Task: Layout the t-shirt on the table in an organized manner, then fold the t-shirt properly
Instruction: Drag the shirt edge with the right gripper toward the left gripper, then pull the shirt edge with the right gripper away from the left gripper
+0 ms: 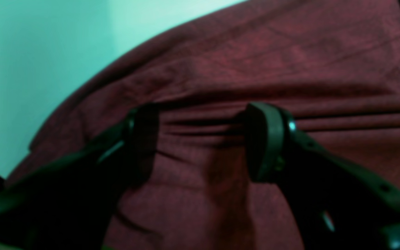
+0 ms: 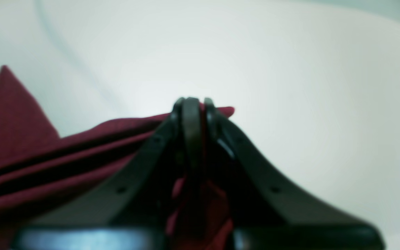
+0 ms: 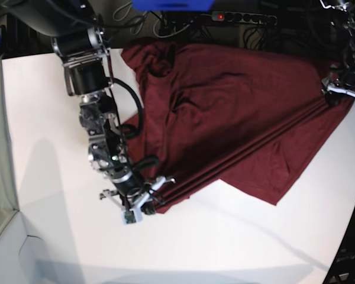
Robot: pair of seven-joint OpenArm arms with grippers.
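Base view: maroon t-shirt (image 3: 236, 112) spread over upper half of white table (image 3: 225, 242), from 10 o'clock to 3 o'clock, with long taut folds running from 7 o'clock up to 3 o'clock and one loose corner hanging toward 5 o'clock. Right tool (image 3: 143, 200) at 7 o'clock end of the folds, pressed together and pinching the t-shirt edge; in right wrist view, a thin strip of red cloth (image 2: 205, 114) caught between the closed fingers (image 2: 190, 128), bare table beyond. Left tool (image 1: 201, 139) at 3 o'clock end, near the table edge; in left wrist view, fingers (image 1: 267, 139) spread apart and resting on bunched pleats of the t-shirt, whether gripping them cannot tell.
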